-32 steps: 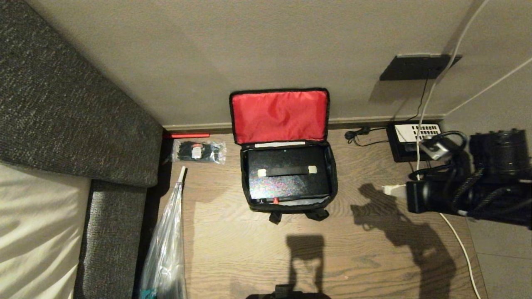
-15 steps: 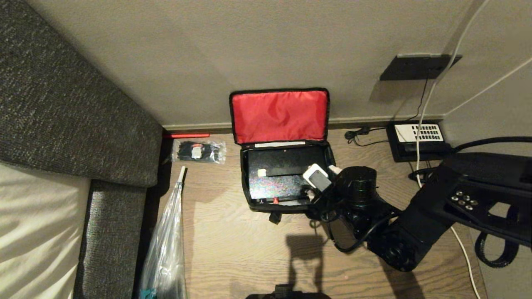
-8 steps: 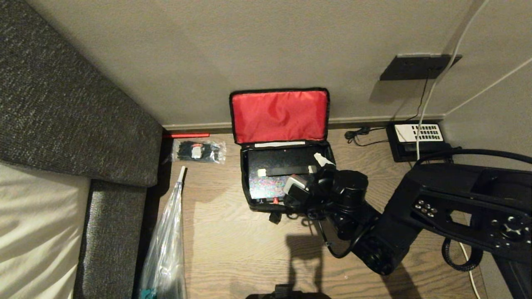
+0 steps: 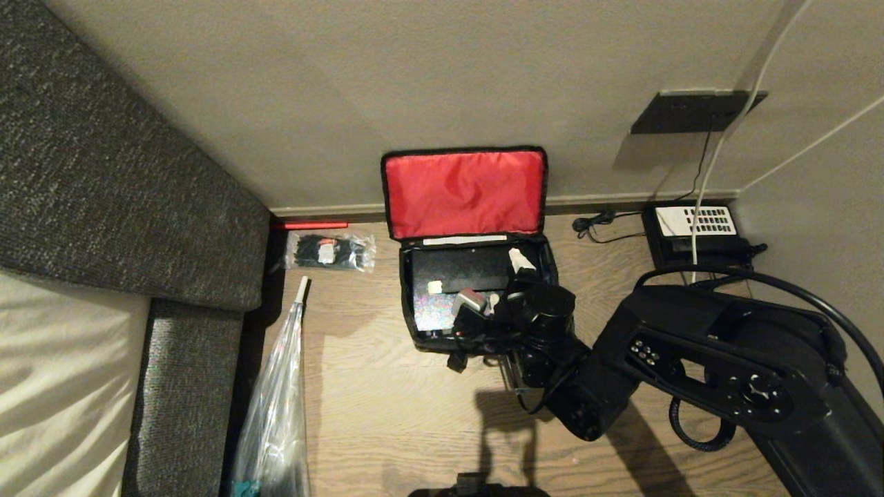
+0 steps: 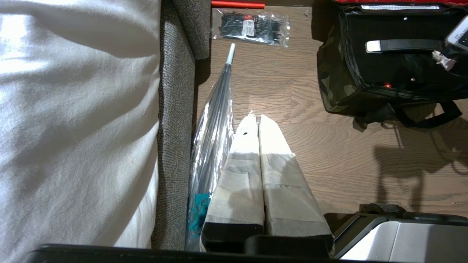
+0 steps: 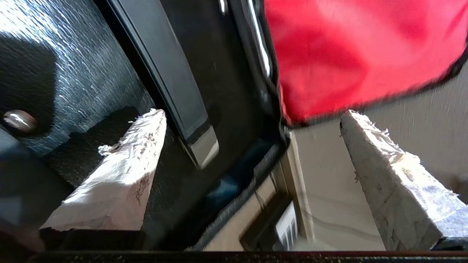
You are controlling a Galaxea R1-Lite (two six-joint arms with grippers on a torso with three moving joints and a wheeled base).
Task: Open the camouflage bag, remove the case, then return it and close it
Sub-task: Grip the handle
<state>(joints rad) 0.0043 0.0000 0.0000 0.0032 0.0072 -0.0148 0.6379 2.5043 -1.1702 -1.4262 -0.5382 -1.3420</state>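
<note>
The camouflage bag (image 4: 414,330) lies on the wood floor against the wall, its lid folded back to show the red lining (image 4: 463,195). The black case (image 4: 449,270) sits inside it, with a strap handle (image 6: 164,80) across its top. My right gripper (image 4: 507,281) hangs open over the right part of the case, holding nothing. In the right wrist view this gripper (image 6: 252,122) has one finger (image 6: 135,146) above the case beside the handle's grey end, and the other towards the wall. My left gripper (image 5: 259,118) is shut and empty above the floor, beside the bed, well left of the bag (image 5: 336,91).
A clear packet of black ties (image 4: 330,251) and a red bar (image 4: 309,225) lie left of the bag. A plastic-wrapped umbrella (image 4: 276,407) runs along the grey bed base (image 4: 186,386). A black telephone (image 4: 694,235) and cables (image 4: 704,179) sit by the wall at the right.
My right arm has swung in from the right and moved left over the open bag, its wrist turning. The bag, the case and the left arm have stayed put.
</note>
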